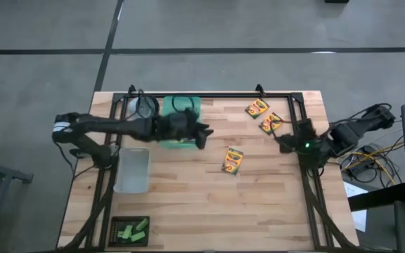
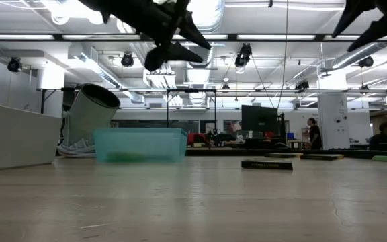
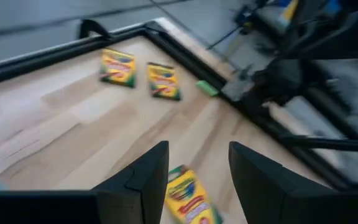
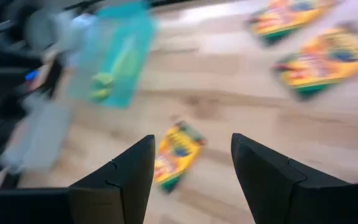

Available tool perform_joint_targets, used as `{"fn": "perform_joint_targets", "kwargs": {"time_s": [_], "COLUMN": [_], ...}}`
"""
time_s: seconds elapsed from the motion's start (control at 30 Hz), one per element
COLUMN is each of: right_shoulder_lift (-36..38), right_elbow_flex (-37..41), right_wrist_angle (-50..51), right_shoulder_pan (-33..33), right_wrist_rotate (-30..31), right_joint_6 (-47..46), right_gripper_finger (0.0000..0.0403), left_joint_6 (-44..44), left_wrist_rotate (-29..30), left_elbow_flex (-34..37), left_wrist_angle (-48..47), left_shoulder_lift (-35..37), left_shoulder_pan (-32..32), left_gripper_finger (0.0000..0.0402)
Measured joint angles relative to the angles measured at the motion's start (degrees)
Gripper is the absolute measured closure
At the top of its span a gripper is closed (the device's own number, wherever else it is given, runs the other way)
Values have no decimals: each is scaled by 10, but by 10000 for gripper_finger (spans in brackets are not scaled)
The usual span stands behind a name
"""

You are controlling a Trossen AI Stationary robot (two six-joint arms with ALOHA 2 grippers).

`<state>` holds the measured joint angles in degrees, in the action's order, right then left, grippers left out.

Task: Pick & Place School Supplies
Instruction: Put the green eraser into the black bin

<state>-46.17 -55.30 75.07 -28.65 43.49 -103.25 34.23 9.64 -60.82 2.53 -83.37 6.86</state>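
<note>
My left arm reaches across toward the middle, and my left pincer (image 1: 204, 133) hangs in the air with its fingers (image 3: 143, 180) apart, empty. My right arm waits at its side, right pincer (image 1: 281, 143) also parted and empty.

Lighting is bright and even — ceiling strip lights (image 2: 261, 37) glare in the low view. Shadows on the table (image 1: 188, 197) are faint. Both wrist views are motion-blurred; crayon boxes (image 4: 178, 154) smear — the room beyond is soft.
</note>
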Motion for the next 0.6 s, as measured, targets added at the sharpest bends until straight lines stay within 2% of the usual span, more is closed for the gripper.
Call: {"fn": "perform_joint_targets", "kwargs": {"time_s": [0.1,0.23,0.5,0.6], "right_shoulder_lift": [-28,-71,-158,-184], "right_elbow_flex": [-42,-78,-97,-91], "right_wrist_angle": [99,149,150,150], "right_shoulder_pan": [17,57,183,233], "right_wrist_rotate": [0,-13,-153,-201], "right_joint_6": [-72,-90,5,9], "right_gripper_finger": [198,198,198,201], "left_joint_6": [-22,-71,-170,-191], "left_wrist_rotate": [-78,-107,-205,-240], "left_elbow_flex": [1,1,1,1], "left_wrist_angle": [23,68,147,161], "left_shoulder_lift": [-1,-1,-1,-1], "left_shoulder_pan": [55,111,172,180], "left_gripper_finger": [229,229,229,229]}}
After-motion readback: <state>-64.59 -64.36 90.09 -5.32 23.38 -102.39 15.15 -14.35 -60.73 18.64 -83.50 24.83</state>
